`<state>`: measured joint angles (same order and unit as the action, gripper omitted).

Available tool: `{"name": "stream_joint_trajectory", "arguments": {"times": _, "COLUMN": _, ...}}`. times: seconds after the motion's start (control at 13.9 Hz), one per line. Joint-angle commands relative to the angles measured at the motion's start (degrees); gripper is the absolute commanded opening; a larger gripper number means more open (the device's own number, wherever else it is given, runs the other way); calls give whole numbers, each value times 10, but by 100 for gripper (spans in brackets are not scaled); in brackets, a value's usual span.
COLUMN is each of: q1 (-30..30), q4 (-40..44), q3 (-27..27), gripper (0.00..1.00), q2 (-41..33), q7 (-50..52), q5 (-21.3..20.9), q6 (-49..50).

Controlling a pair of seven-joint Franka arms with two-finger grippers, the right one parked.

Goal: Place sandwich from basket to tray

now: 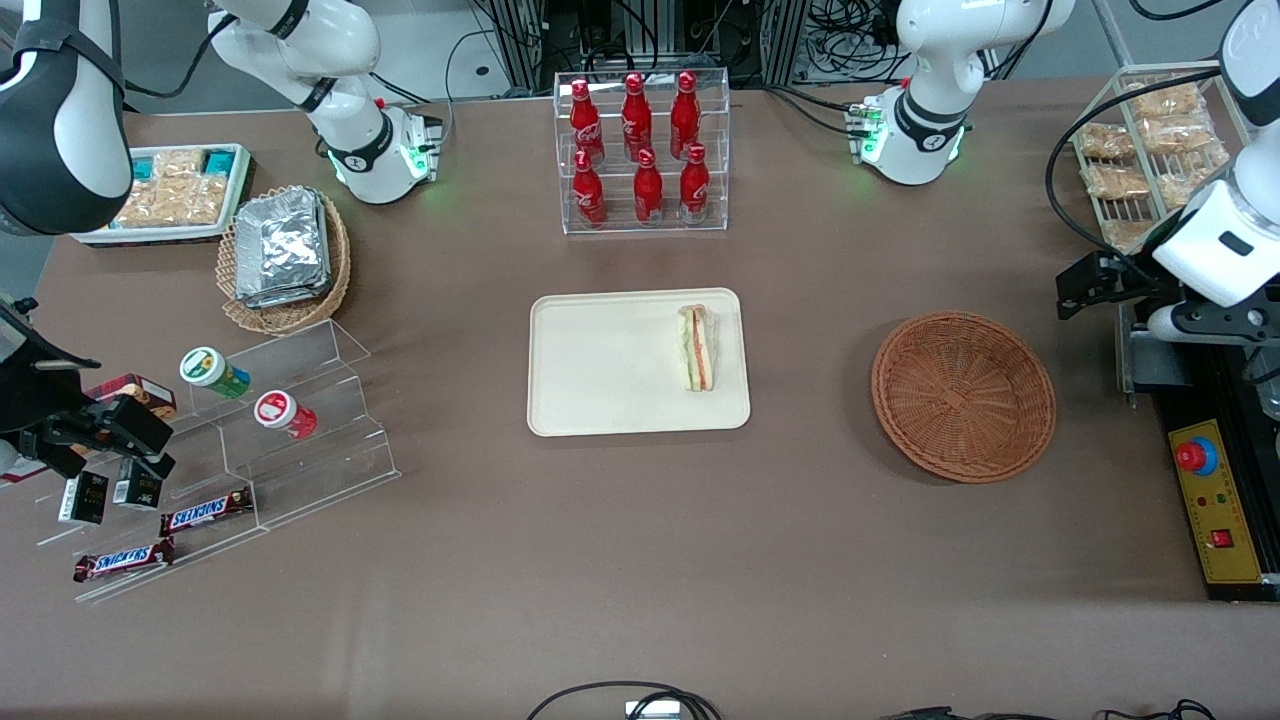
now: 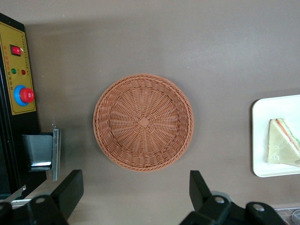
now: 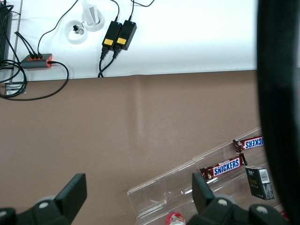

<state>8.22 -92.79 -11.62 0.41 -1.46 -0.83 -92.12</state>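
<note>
Sandwich (image 1: 697,347): lying on the tray (image 1: 600,365), well apart from the hand (image 2: 136,194). Basket (image 1: 963,395): on the counter (image 1: 640,560), below the hand. Hand: fingers spread, holding nothing.

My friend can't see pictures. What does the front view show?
A wrapped sandwich lies on the cream tray mid-table. The brown wicker basket toward the working arm's end holds nothing, and the open gripper hangs above it.

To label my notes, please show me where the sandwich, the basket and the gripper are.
sandwich (image 1: 697,348): front view, its wrapped middle.
basket (image 2: 143,123): left wrist view, woven centre.
gripper (image 2: 136,192): left wrist view, midway between its open fingertips, above the table.
</note>
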Motion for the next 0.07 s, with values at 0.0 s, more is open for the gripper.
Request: {"name": "stream_joint_trajectory", "arguments": {"times": 0.0, "q1": 11, "q4": 19, "q3": -9, "gripper": 100, "q2": 0, "q7": -10, "q5": 7, "q6": 20}}
